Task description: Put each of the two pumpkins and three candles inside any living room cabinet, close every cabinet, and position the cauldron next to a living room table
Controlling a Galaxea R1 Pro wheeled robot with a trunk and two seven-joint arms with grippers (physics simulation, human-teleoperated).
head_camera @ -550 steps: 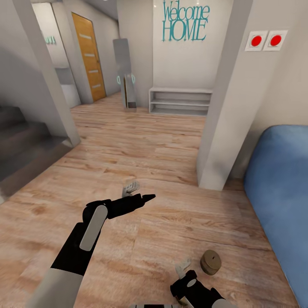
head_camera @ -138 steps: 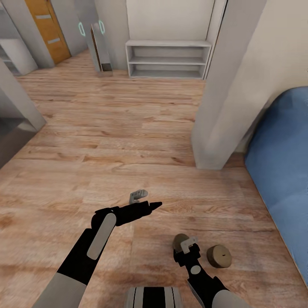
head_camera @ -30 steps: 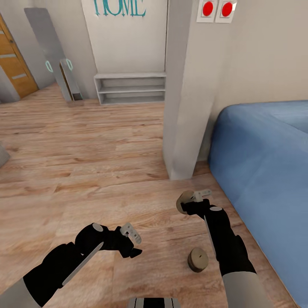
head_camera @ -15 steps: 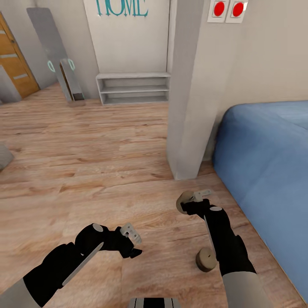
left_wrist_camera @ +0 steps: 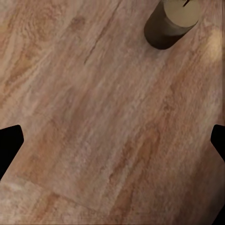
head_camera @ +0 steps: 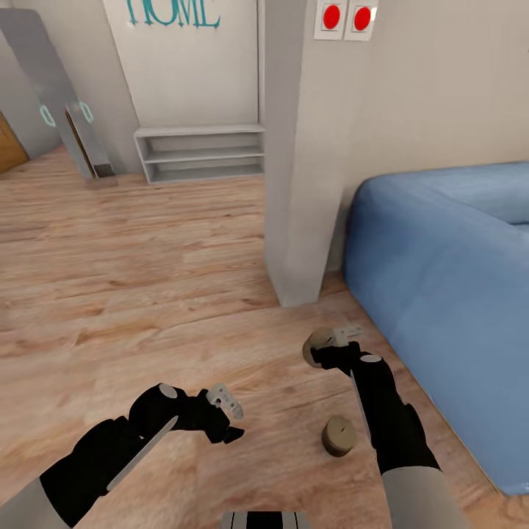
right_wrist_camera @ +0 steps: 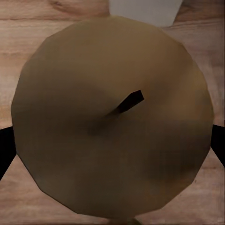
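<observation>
Swung rightward since half a second back; arms unchanged. Near: second candle [head_camera: 339, 436] upright on floor [head_camera: 147, 294], between arms. Left gripper [head_camera: 226, 405] wide, empty. Right gripper [head_camera: 332, 345] clamping held candle [head_camera: 318, 347] by sides; likely light, stiff, waxy-slick. Beyond: pillar [head_camera: 297, 184], blue sofa [head_camera: 441, 257].

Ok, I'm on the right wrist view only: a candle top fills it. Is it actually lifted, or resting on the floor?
Observer: Lifted. In the head view the right gripper holds that candle above the wooden floor.
Operator: Any more candles nearby?
Observer: One, a second candle standing on the floor beside your right forearm.
Operator: And the left gripper?
Observer: The left gripper is open and empty, low over the floor.
</observation>
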